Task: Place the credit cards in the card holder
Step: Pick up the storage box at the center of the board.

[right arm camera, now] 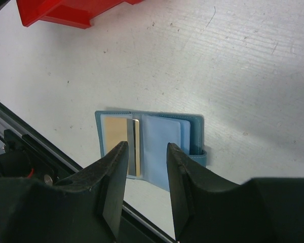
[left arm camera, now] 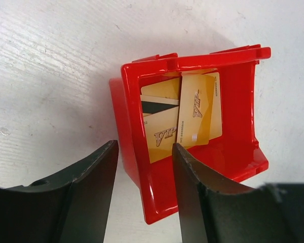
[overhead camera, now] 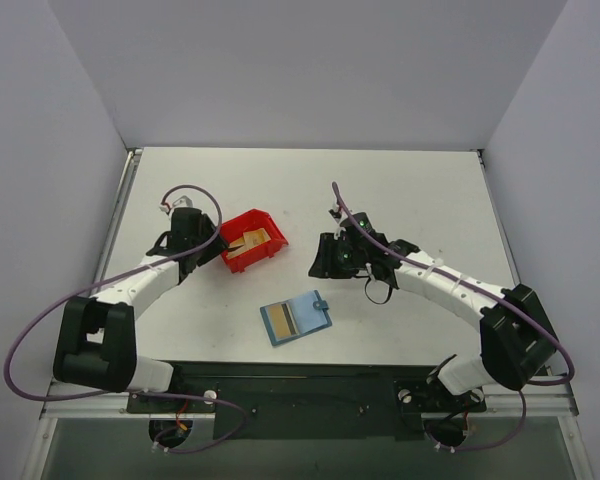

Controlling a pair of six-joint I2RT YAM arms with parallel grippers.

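The left claw (left arm camera: 144, 152) hangs at the red bin (left arm camera: 243, 101). Its fingers (left arm camera: 91, 192) stand partly apart, one outside the bin's nearest wall and the other over the inside, and it grips nothing. That straddle looks like a coming grip on the wall, to hold the bin. The credit cards (left arm camera: 197, 111) lie overlapped inside the bin (several, gold, with a dark stripe showing on one).

Right of the bin and nearer the arms' bases, the card holder (right arm camera: 162, 136) lies opened flat on the surface (right arm camera: 218, 61). Its slots face up, so a card can slide in, and one gold card (right arm camera: 114, 134) already sits in its left half. Further right of the bin, the right claw (right arm camera: 147, 149) hovers over the holder, moderately open and empty, probably poised to steady it.
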